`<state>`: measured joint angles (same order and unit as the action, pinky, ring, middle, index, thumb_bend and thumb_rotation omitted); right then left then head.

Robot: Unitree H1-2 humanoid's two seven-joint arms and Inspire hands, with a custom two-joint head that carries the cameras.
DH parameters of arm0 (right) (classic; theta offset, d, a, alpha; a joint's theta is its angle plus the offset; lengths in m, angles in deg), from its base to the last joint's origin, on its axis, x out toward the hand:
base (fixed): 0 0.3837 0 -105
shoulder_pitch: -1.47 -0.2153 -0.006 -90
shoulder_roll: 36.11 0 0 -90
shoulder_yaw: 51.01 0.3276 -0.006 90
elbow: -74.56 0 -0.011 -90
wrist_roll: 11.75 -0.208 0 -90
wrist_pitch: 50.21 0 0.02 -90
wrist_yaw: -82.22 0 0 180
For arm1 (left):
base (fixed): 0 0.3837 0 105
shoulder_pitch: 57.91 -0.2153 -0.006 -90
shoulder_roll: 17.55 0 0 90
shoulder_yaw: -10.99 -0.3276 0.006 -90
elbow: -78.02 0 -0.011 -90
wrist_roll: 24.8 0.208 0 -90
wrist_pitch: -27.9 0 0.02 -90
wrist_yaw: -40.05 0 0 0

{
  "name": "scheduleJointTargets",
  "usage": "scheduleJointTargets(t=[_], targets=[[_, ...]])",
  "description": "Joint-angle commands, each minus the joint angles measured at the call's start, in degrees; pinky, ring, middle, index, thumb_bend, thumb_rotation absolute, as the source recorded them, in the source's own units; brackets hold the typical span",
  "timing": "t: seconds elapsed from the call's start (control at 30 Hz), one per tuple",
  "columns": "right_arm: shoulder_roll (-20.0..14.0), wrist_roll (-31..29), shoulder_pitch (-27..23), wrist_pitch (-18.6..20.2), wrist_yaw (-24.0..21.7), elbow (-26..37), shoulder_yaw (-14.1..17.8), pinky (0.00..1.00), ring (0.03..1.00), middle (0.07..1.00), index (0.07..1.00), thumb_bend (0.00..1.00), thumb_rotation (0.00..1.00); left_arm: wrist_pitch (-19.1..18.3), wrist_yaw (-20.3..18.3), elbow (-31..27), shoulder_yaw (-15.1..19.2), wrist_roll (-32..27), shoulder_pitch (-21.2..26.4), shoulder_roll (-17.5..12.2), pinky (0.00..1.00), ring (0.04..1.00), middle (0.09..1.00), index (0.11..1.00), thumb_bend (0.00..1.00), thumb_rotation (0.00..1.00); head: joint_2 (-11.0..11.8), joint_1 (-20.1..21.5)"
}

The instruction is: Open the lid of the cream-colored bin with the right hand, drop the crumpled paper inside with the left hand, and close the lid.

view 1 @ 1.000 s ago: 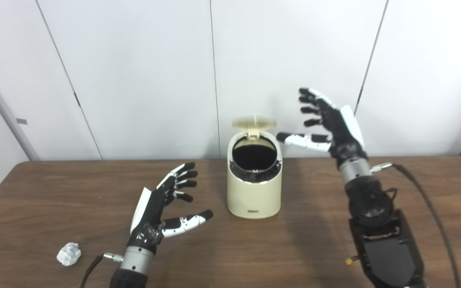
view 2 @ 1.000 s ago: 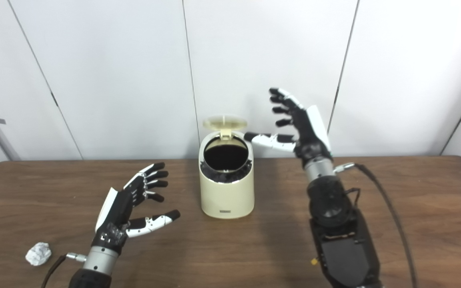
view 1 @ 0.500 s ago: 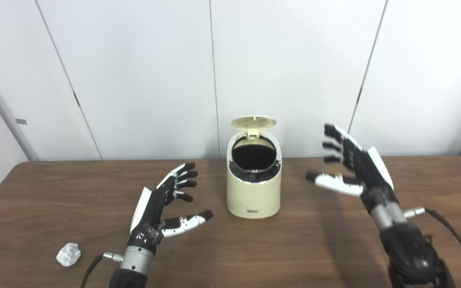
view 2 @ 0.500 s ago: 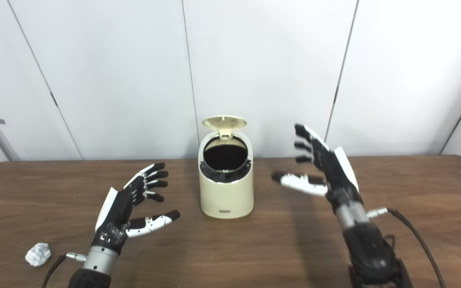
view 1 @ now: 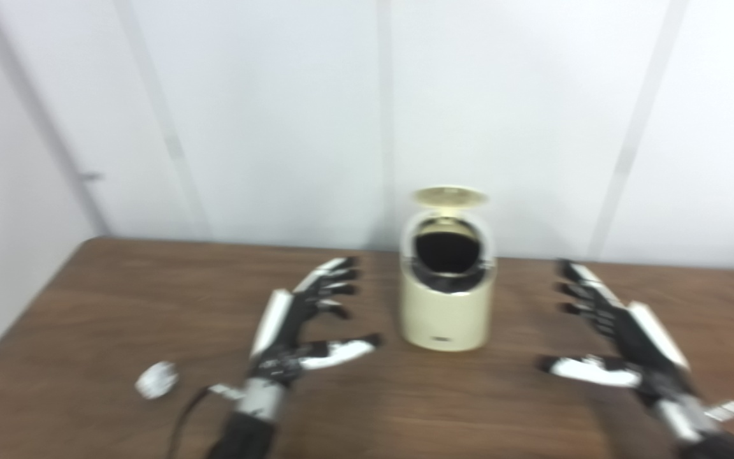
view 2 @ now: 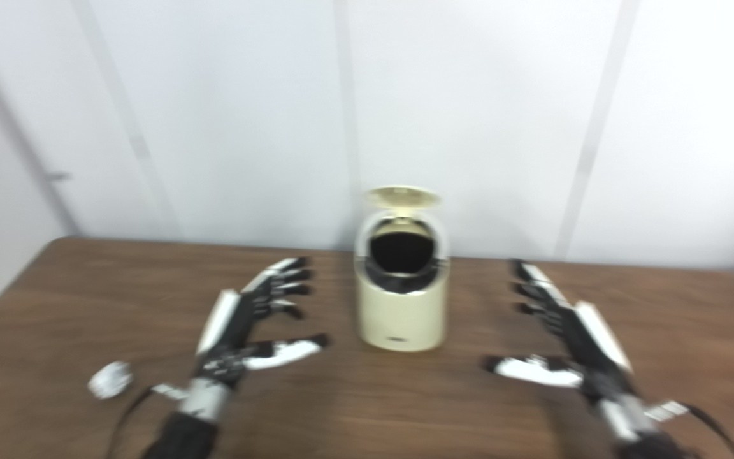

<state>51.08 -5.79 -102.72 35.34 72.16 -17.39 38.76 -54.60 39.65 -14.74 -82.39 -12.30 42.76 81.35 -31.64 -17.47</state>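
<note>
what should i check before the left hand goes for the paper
1. Lid up: ok, it stands raised behind the bin mouth.
2. Crumpled paper reachable: ok, it lies on the table, left of the left hand.
3. Left hand free: ok, open, holding nothing.
4. Right hand clear of the bin: ok, open, low, off to its right.
5. Bin mouth unblocked: ok, dark opening shows.
6. Image sharp enough to aim: not ok, both views are blurred.

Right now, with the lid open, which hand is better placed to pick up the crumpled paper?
Left. The left hand is open and nearer the crumpled paper; the right hand is beyond the bin.
</note>
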Motion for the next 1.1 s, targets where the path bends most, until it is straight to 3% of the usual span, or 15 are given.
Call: scheduleJointTargets(t=[0.0,0.17,0.27,0.37,0.5,0.57,0.7,0.9,1.07], targets=[[-1.29,-0.40,-1.03,-1.48,0.35,0.70,0.81,0.88,0.941,0.984,0.976,0.88,0.27,0.73,1.30,-2.48,-0.29,1.43,0.96,0.84,0.58,0.764,0.823,0.863,0.74,0.08,0.12,-1.38],[-1.39,0.68,-1.37,2.72,0.20,3.40,0.81,0.86,0.935,0.987,0.981,0.87,0.24,1.11,2.34,-3.90,0.39,4.18,-0.17,0.86,0.56,0.767,0.824,0.861,0.74,0.10,0.64,-5.62],[-1.72,2.08,-1.74,3.45,0.25,4.36,0.33,0.77,0.895,0.965,0.977,0.89,0.35,-0.45,1.52,-6.81,1.12,5.53,-1.64,-0.30,0.57,0.775,0.829,0.866,0.74,0.10,0.70,-6.21],[-1.48,2.09,-2.39,3.24,0.40,4.11,0.42,0.68,0.858,0.945,0.945,0.93,0.37,-6.91,-2.14,-13.00,1.25,9.33,-3.28,-3.62,0.60,0.795,0.863,0.891,0.74,0.10,0.60,-7.07],[-1.63,1.55,-2.97,3.38,-0.13,4.00,0.47,0.66,0.853,0.938,0.935,0.93,0.37,-15.09,-6.98,-21.50,1.55,15.43,-5.06,-8.68,0.61,0.781,0.864,0.879,0.77,0.08,0.70,-7.79],[-1.69,1.37,-3.14,3.18,-0.25,3.60,0.52,0.65,0.850,0.937,0.934,0.94,0.38,-17.50,-8.67,-24.26,1.81,17.72,-5.73,-10.84,0.62,0.769,0.852,0.858,0.78,0.06,0.79,-7.84],[-1.77,1.56,-3.35,3.45,-0.53,3.62,0.36,0.63,0.841,0.933,0.927,0.95,0.40,-20.33,-12.21,-29.14,3.25,22.55,-7.05,-16.22,0.58,0.712,0.791,0.801,0.79,0.03,0.83,-7.87],[-1.84,1.74,-3.73,3.34,-0.76,3.37,0.20,0.64,0.843,0.935,0.925,0.94,0.40,-23.14,-17.06,-33.29,8.86,22.79,-9.47,-23.59,0.58,0.741,0.816,0.795,0.82,0.00,0.86,-8.13],[-1.46,1.34,-3.90,3.90,-1.00,3.49,0.06,0.65,0.846,0.936,0.928,0.93,0.38,-26.36,-18.90,-33.43,11.26,26.86,-10.48,-25.74,0.56,0.734,0.810,0.806,0.83,0.00,0.94,-8.12]])
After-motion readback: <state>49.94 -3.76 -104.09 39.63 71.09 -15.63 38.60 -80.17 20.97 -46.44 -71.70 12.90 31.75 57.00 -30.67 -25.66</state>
